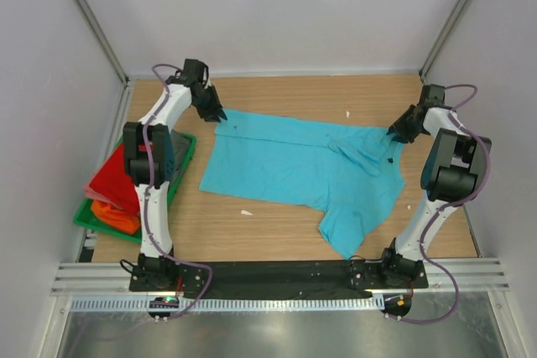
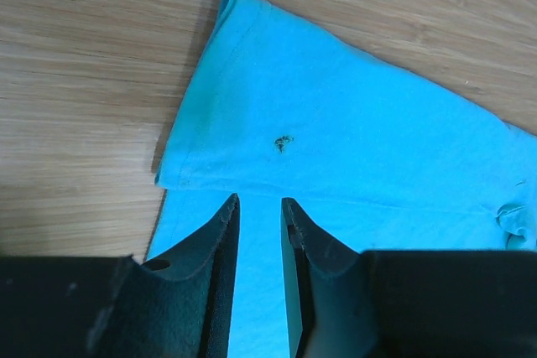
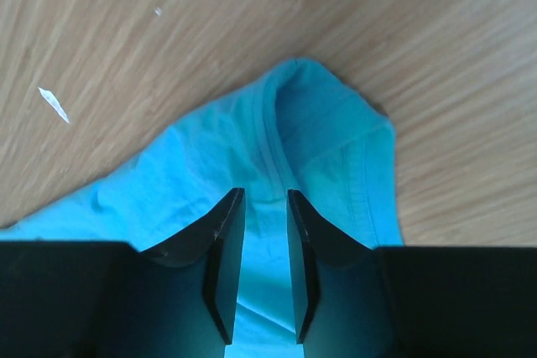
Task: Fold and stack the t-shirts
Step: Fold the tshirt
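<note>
Table [image 1: 277,232]: wooden top between pale walls. The arms' mounting rail cuts off its near edge.
Turquoise t-shirt [image 1: 294,169]: spread across the middle of the table, its body running left to right. One sleeve points toward the near edge. The cloth is bunched and creased near the right end, so the neckline there is hard to read.
Left arm [image 1: 151,157]: rises from its base at the near left and reaches to the far left corner of the shirt. It blocks part of the tray and the cloth in it.
Right arm [image 1: 449,165]: rises from the near right, elbow high, with the wrist bent down at the shirt's far right end.
Green tray [image 1: 186,150]: sits left of the turquoise shirt. Only its edges show.
Red t-shirt [image 1: 113,178]: lies in the tray, spilling over its left rim.
Orange t-shirt [image 1: 117,215]: crumpled under the red one, with only its near part visible.
Left gripper [image 2: 259,200]: jaws a narrow gap apart over the shirt's hemmed edge, with flat cloth showing through the gap. Nothing looks pinched.
Right gripper [image 3: 264,193]: jaws likewise slightly parted above a ribbed, humped fold. It may be brushing the cloth, but the wrist view does not settle that.
Dark mark [image 2: 283,142]: a small speck on the turquoise cloth, just ahead of the left fingertips.
White scrap [image 1: 246,212]: lies on bare wood near the shirt's near hem.
</note>
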`<action>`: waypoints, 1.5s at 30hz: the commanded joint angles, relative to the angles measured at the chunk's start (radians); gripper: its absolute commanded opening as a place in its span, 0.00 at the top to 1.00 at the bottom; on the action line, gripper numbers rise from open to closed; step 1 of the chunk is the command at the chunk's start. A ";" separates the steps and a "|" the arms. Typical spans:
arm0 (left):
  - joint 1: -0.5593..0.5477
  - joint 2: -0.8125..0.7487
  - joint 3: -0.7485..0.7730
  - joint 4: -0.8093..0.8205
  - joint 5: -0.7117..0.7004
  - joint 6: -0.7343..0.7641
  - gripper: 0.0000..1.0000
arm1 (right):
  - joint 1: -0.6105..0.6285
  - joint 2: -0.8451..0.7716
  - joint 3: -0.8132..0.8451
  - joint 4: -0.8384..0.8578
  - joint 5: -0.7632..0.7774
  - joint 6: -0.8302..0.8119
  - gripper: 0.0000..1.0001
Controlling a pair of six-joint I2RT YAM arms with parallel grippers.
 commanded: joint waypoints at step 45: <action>-0.019 0.146 -0.073 0.089 0.058 -0.016 0.73 | 0.000 0.215 0.310 0.004 0.173 -0.145 0.99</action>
